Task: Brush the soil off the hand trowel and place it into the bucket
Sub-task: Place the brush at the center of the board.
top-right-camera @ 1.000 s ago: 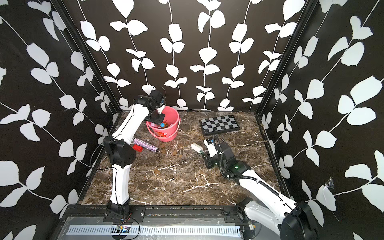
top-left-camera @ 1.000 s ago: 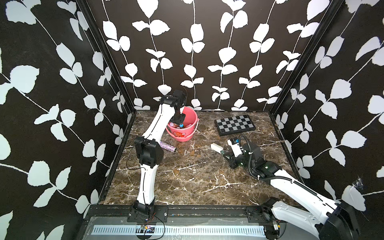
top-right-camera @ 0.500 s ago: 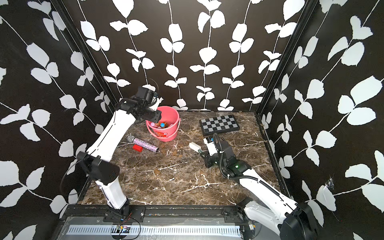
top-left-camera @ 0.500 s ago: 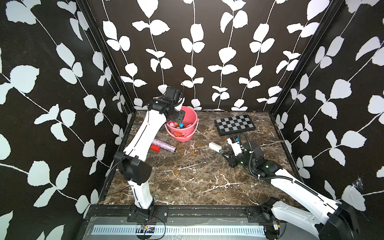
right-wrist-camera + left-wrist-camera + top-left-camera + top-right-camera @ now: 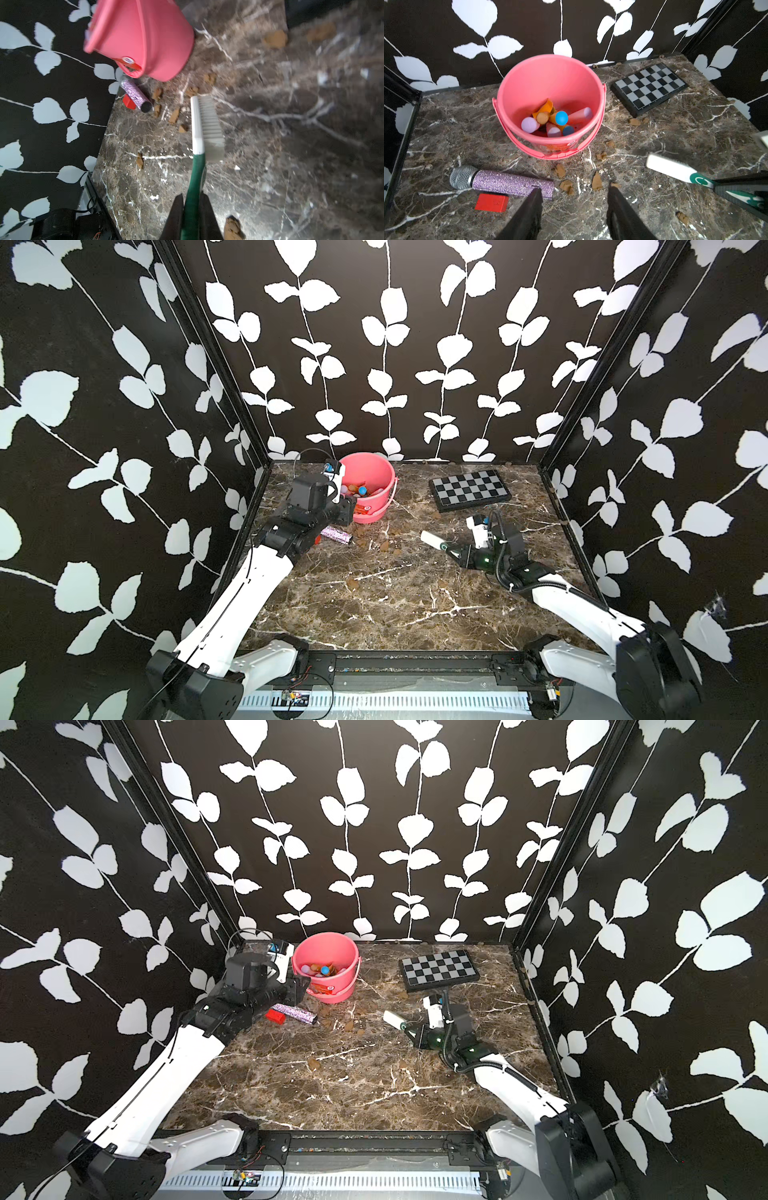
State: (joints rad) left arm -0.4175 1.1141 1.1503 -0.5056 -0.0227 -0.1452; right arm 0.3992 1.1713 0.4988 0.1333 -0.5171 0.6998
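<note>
Between black leaf-print walls [image 5: 415,302], soil [image 5: 597,182] litters the marble tabletop [image 5: 374,614].

Black walls [image 5: 395,344] patterned with white leafy vines enclose a brown, white-veined marble floor [image 5: 395,614] — black corner posts [image 5: 216,364] at eleven and one o'clock.

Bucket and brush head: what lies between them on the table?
Only small soil lumps on the marble between bucket and brush; clearest in the left wrist view.

White arms [image 5: 249,593], black joints [image 5: 656,659], black fingers [image 5: 529,214].
</note>
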